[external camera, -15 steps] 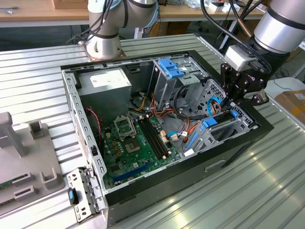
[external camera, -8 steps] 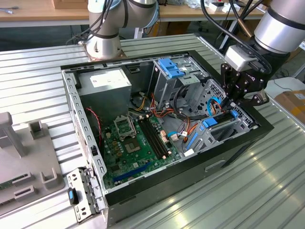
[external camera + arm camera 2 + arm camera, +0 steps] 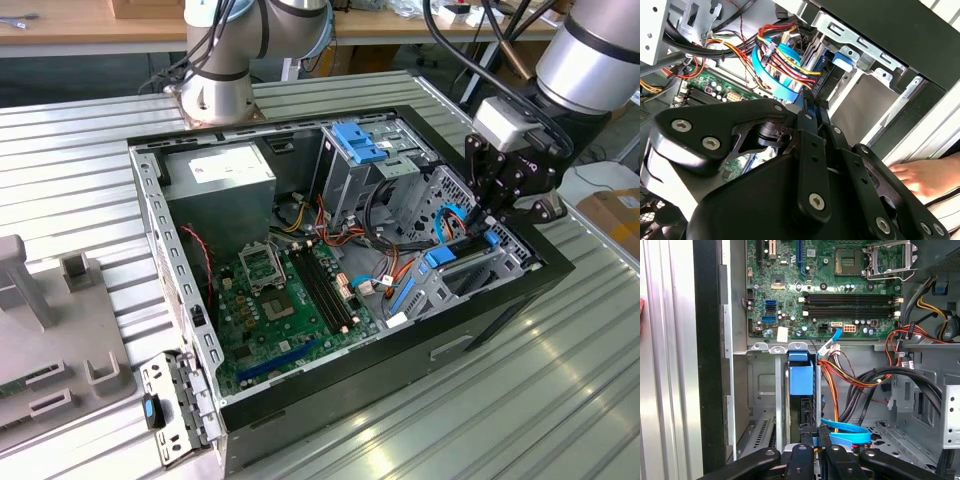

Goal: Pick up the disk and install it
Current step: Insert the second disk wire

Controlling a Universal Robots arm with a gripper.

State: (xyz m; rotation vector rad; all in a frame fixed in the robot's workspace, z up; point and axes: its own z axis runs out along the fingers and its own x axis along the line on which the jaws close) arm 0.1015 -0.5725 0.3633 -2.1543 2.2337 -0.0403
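Hovering at three o'clock in the exterior view, the hand [image 3: 497,205] is over the case's [image 3: 300,390] drive bay, while the first wrist view shows its closed fingers [image 3: 812,435] pinching the disk [image 3: 801,377], apparently mostly seated.

You get bright, even light from above in the exterior view, with pale glare streaks on the ribbed metal table [image 3: 520,400]. The computer case [image 3: 180,300] interior sits in softer shadow. In the second wrist view the gripper [image 3: 810,107] looms dark (a hand [image 3: 920,177] beside it blurs).
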